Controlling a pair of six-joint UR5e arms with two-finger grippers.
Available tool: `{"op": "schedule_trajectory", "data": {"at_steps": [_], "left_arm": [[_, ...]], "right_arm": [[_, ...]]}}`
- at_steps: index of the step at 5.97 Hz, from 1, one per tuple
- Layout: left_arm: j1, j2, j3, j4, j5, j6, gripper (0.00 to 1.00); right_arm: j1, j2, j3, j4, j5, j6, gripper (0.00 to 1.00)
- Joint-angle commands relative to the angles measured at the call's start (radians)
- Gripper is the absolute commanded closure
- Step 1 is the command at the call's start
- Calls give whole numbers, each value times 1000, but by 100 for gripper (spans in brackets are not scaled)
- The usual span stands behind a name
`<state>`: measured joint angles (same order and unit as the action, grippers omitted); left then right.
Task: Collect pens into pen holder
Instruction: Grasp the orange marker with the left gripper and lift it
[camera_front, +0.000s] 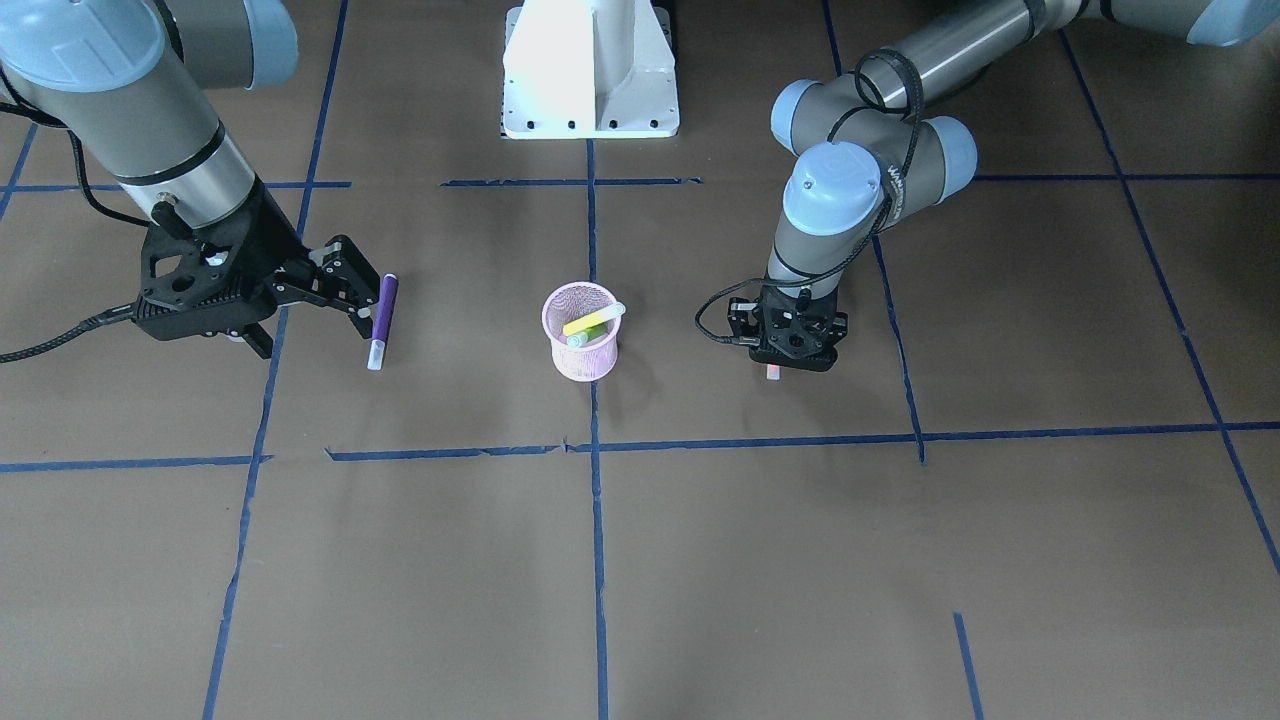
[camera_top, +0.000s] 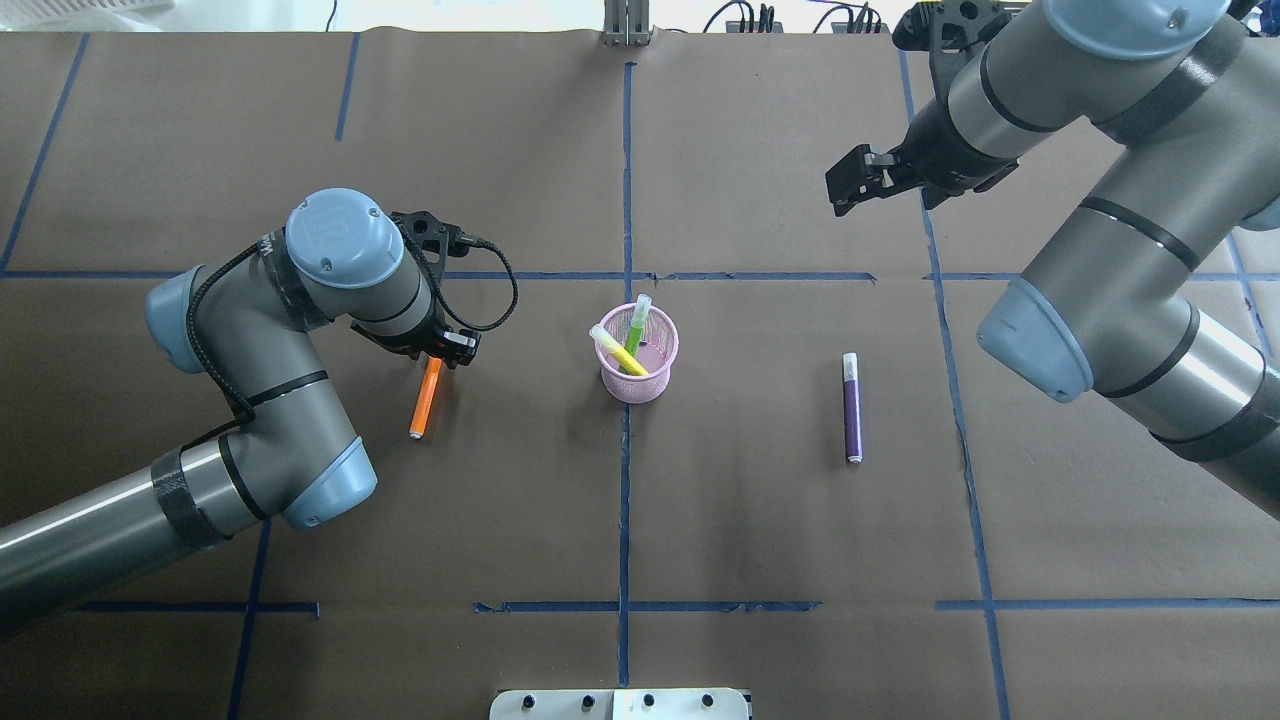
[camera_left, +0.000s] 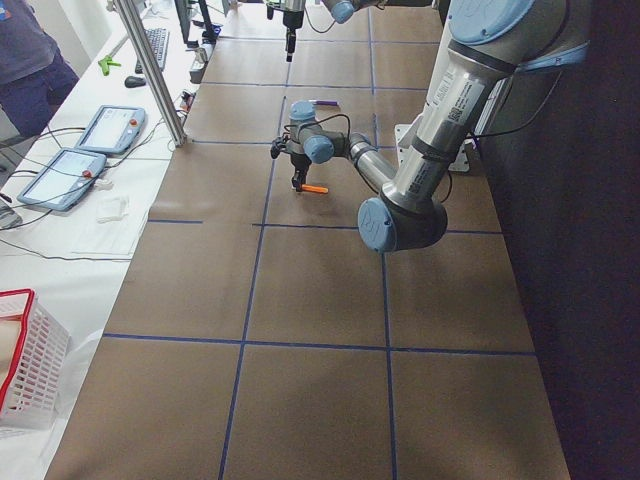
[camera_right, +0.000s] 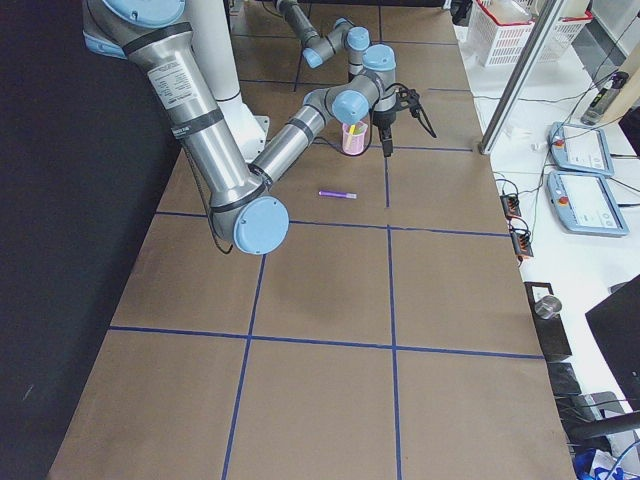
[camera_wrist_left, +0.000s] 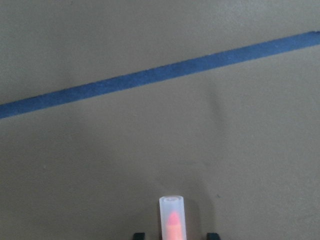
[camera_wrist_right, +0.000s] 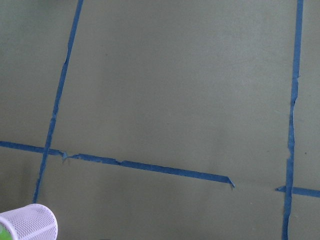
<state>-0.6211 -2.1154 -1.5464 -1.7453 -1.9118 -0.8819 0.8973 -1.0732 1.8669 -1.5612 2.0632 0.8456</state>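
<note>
The pink mesh pen holder (camera_top: 640, 372) stands mid-table and holds a green pen (camera_top: 636, 325) and a yellow pen (camera_top: 618, 350). An orange pen (camera_top: 427, 397) lies flat to its left. My left gripper (camera_top: 443, 352) is down over the orange pen's far end. In the left wrist view its fingertips (camera_wrist_left: 139, 234) stand open on either side of the pale cap (camera_wrist_left: 171, 219), apart from it. A purple pen (camera_top: 851, 407) lies flat to the holder's right. My right gripper (camera_top: 850, 185) hangs open and empty, raised well above the table.
Blue tape lines (camera_top: 626, 480) cross the brown table cover. The robot's white base (camera_front: 590, 70) stands behind the holder. A red-rimmed white basket (camera_left: 25, 370) and tablets (camera_left: 110, 128) lie on the side bench.
</note>
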Motion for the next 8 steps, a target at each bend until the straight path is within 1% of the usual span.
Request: {"op": "schedule_trajectory", "data": {"at_steps": [1,2,3,4,5,6,7,8], "left_arm": [[3,0,2,3,-3,0,69],[1,0,-3,7,-3,1,97],[1,2,-9,9,-3,1,100],[-8,2,-39,7,-3,1,100],[-11,0,-113,6,-1,1,100],[-11,-30,-170,0,5,-23,100],[-11,-41,-220,-43,37,-55,100],[-3,-38,-250,-197,160,-139,100]], "right_arm": [[0,-1,1,0,0,1,1],[0,-1,3,0,0,1,1],[0,-2,14,-2,0,1,1],[0,-2,17,-2,0,1,1],[0,-4,21,-2,0,1,1],[0,-5,21,1,-2,1,1],[0,-22,26,9,-3,0,1],[0,-24,29,9,-2,-2,1]]}}
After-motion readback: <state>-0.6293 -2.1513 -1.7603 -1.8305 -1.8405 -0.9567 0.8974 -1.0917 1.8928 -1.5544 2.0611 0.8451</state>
